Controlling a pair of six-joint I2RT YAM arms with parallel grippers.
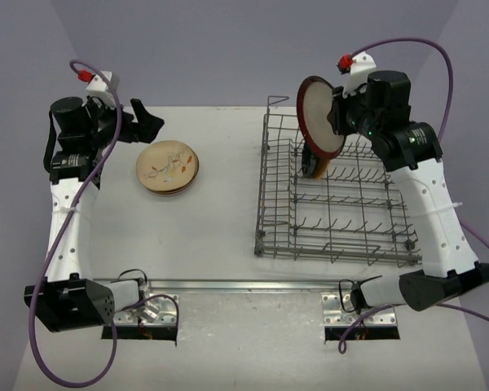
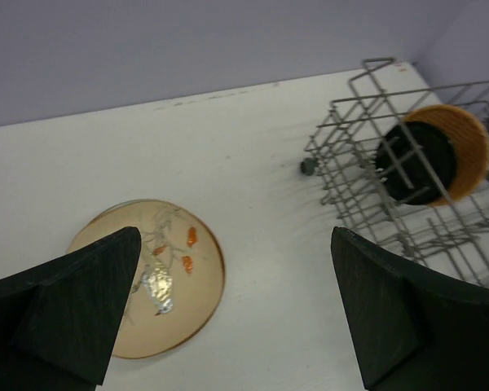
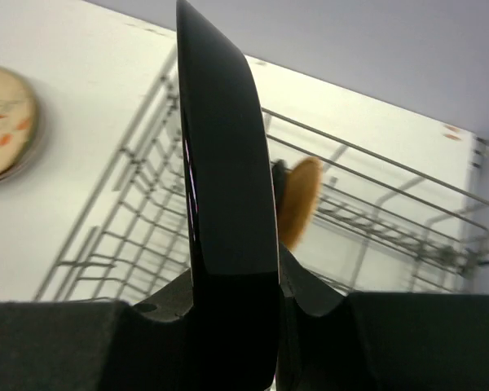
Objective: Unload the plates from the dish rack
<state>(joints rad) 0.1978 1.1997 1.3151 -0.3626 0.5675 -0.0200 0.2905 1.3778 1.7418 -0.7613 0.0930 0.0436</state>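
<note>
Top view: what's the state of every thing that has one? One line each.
left gripper: open, empty
right gripper: shut on red-rimmed plate
red-rimmed plate: upright, held over the dish rack
black plate: standing in rack
orange plate: standing in rack
patterned plate: flat, atop stack on table

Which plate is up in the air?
The red-rimmed cream plate, pinched by the right gripper above the dish rack. The others sit in a stack on the table or stand in the rack.
</note>
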